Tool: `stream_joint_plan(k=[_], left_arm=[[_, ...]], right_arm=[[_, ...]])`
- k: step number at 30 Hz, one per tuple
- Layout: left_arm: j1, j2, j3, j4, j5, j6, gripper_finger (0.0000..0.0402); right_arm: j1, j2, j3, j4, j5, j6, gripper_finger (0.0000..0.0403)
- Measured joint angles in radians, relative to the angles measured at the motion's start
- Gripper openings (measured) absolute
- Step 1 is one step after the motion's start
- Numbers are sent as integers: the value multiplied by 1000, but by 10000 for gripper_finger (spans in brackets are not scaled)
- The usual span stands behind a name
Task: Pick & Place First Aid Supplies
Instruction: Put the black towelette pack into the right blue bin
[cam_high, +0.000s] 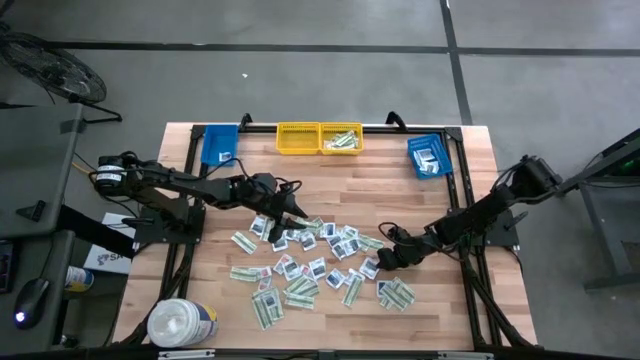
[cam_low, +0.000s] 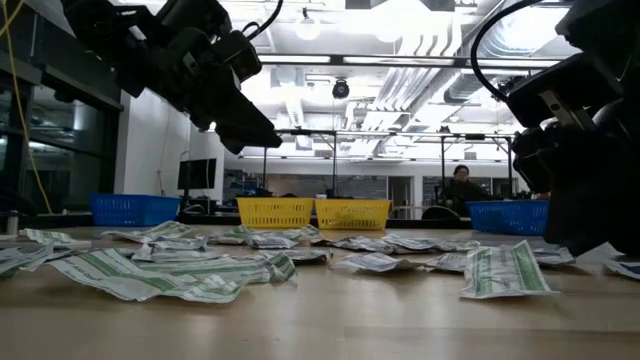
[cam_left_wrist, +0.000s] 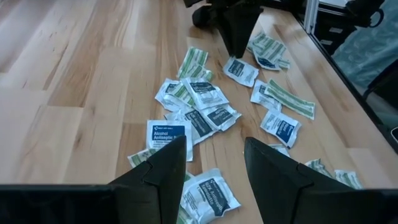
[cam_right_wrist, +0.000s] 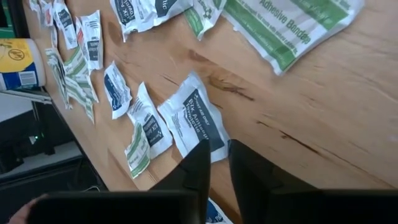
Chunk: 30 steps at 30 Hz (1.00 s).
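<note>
The first aid supplies (cam_high: 320, 262), crinkled flat paper packets, long green-striped strips and squarish white ones with dark blue print, lie scattered mid-tabletop toward the front edge. The left gripper (cam_left_wrist: 214, 165) hovers open, empty. The right gripper (cam_right_wrist: 216, 163), nearly closed, touches a white packet (cam_right_wrist: 193, 121); grip uncertain.

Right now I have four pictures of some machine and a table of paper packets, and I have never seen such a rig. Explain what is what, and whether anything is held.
These are two dark robot arms at a wooden table. One camera looks straight down, one sits at table height, and one rides on each wrist. Scattered over the middle lie the first aid packets: green-white strips and small white squares. Yellow bins and blue bins stand along the far edge; a white tub lies at the near left corner. The left end effector is open above the pile, holding nothing. The right end effector is nearly shut at the edge of a white packet; whether it grips it cannot be told.
</note>
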Motion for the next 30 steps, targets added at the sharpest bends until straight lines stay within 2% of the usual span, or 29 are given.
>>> stream_joint_plan(k=[6, 15, 20, 30], left_arm=[[0, 0, 0, -14, 0, -13, 162], [0, 0, 0, -15, 0, -39, 162], [0, 0, 0, -15, 0, -40, 162], [0, 0, 0, -15, 0, -51, 162]], right_arm=[[1, 0, -1, 0, 10, -45, 4], [7, -7, 4, 3, 33, -116, 1], [12, -33, 68, -143, 75, -190, 0], [3, -83, 282, -516, 42, -280, 0]])
